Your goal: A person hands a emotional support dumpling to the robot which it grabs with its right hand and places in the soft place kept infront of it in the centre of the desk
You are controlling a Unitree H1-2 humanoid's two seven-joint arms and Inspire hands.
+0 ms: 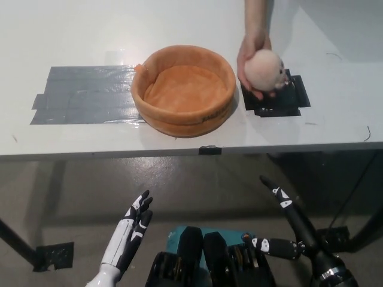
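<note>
Overhead: white table (72,36), grey tape patch (84,95) left. Orange soft basket (183,91) centre, empty. Dumpling (264,70) in person's hand (251,55), beside basket. Left hand (133,227) and right hand (286,230) open, low, below table edge.

A single head view looks steeply down from above and behind the near edge of the white surface (72,36), facing forward across it. The surface fills the upper half of the frame, with the orange basket (183,113) near centre at middling range. Below the edge the floor shows, where the white left hand (128,230) and black right hand (287,224) sit closest to the lens.
</note>
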